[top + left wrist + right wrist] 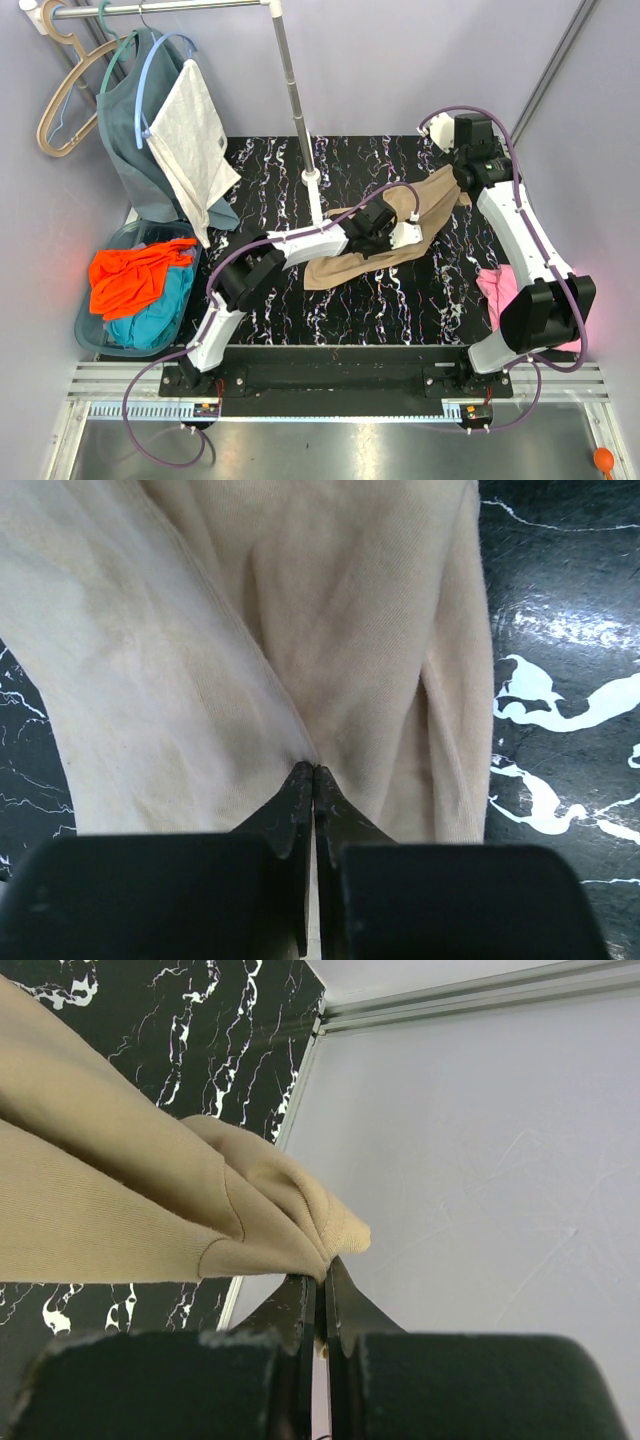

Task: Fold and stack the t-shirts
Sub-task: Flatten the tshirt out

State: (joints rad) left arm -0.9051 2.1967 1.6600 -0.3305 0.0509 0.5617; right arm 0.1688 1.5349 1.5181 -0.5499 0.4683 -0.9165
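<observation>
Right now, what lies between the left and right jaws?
The tan shirt, pinched in both and spanning the gap over the table, as the top view shows.

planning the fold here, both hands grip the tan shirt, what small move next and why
Probably draw the hands slightly apart to stretch the tan soft cloth t-shirt flat over the black marbled table. The left hand and right hand are each shut on a bunched pinch of it, and the cloth between them looks creased, not flat enough to fold.
</observation>
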